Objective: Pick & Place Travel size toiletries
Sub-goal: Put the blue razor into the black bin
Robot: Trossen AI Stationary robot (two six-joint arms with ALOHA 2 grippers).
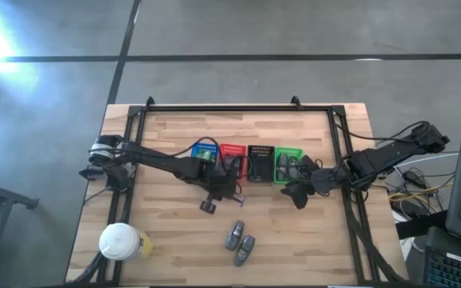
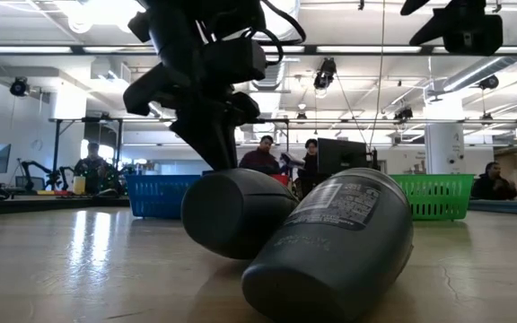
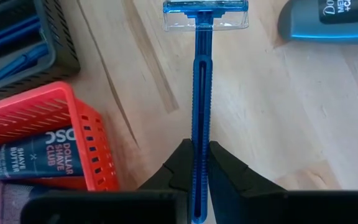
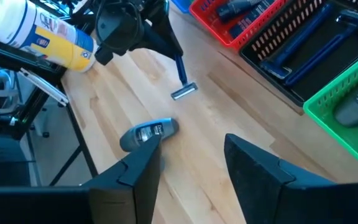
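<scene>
low view: two grey bottles (image 2: 330, 238) lie touching on the table (image 1: 294, 248) up front. beyond them the left gripper (image 3: 201, 163) is clamped on a blue razor (image 3: 202, 93) near the red basket (image 3: 39, 134). the right gripper (image 4: 188, 158) hovers empty, fingers apart, beside the green basket (image 4: 347, 106).

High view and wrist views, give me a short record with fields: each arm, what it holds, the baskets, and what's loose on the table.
left gripper: fingers shut on the blue razor, beside the red basket
right gripper: fingers apart, holding nothing, above the table near the green basket
baskets: blue basket, red, black basket, green, side by side in a row
loose items: two grey bottles touching each other on the wood
other: white-lidded cup at the table's front left corner
</scene>
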